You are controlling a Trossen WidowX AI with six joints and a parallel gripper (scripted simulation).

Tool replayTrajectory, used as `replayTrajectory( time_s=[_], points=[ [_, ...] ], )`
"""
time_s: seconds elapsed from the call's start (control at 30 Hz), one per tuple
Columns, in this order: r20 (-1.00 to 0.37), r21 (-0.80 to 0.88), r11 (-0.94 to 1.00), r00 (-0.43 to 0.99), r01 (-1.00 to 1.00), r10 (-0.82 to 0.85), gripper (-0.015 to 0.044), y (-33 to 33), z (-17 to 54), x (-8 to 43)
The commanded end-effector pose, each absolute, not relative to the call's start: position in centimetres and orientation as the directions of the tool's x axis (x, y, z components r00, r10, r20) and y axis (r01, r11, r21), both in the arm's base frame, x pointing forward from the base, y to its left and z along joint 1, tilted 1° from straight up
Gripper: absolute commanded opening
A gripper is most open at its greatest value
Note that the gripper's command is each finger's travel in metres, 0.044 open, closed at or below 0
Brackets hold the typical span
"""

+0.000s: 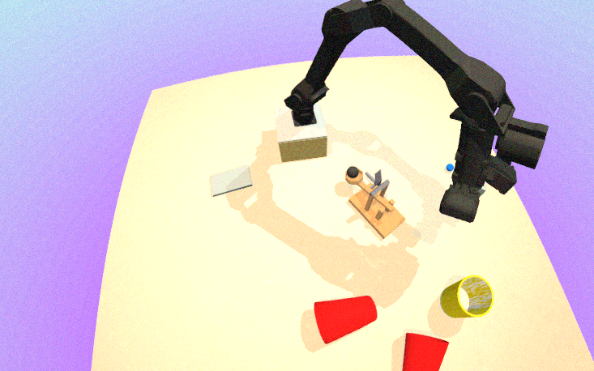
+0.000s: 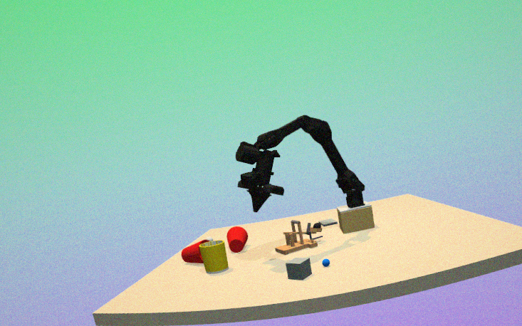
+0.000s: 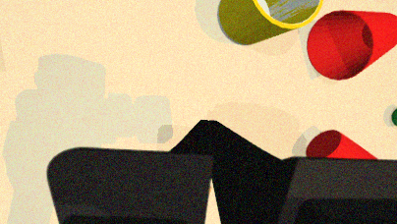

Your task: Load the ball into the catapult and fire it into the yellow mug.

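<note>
The loading looks finished: a black ball (image 1: pixel 352 172) (image 2: pixel 317 225) sits in the cup at the end of the arm of the catapult (image 1: pixel 382 220) (image 2: pixel 290 248). The step in hand seems to be between loading and firing, and whether the aim is right I cannot tell. The jaws (image 2: pixel 256 210) are together with nothing between them, high above the bench (image 1: pixel 188 258) (image 2: pixel 436 227), on the mug's side of the catapult. The next move probably calls for bringing those closed tips down to the catapult, to nudge its base round if the line is off, or else to work its release, without jolting the ball out early.

Counted: one catapult; one black ball, in its cup; one yellow mug (image 1: pixel 450 300) (image 2: pixel 213 257) (image 3: pixel 241 25), upright, well apart from the catapult; two red cups (image 1: pixel 344 318) (image 2: pixel 236 239) (image 3: pixel 339 45), lying on their sides beyond the catapult; one small blue ball (image 1: pixel 449 167) (image 2: pixel 325 263), on the bench to one side of the catapult; one grey block (image 2: pixel 298 268) near that; one flat pale slab (image 1: pixel 231 181) (image 2: pixel 327 222) on the catapult's other side; and one green ball (image 3: pixel 394 117), cut off at the wrist view's edge.
</note>
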State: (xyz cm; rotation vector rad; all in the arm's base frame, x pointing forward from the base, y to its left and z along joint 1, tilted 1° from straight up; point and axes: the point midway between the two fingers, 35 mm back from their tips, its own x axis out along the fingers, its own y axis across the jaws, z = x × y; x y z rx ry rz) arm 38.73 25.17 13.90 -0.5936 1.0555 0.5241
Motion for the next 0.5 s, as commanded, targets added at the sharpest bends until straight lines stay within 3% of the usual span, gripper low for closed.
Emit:
replayTrajectory(
  time_s=[0.0,0.47],
  points=[
    [-0.929,-0.238,0.667,0.367,-0.706,0.057,0.0000,24.9,12.6,36.8],
    [-0.950,-0.308,0.360,0.263,-0.881,-0.169,0.0000,23.7,8.7,29.1]
  ],
)
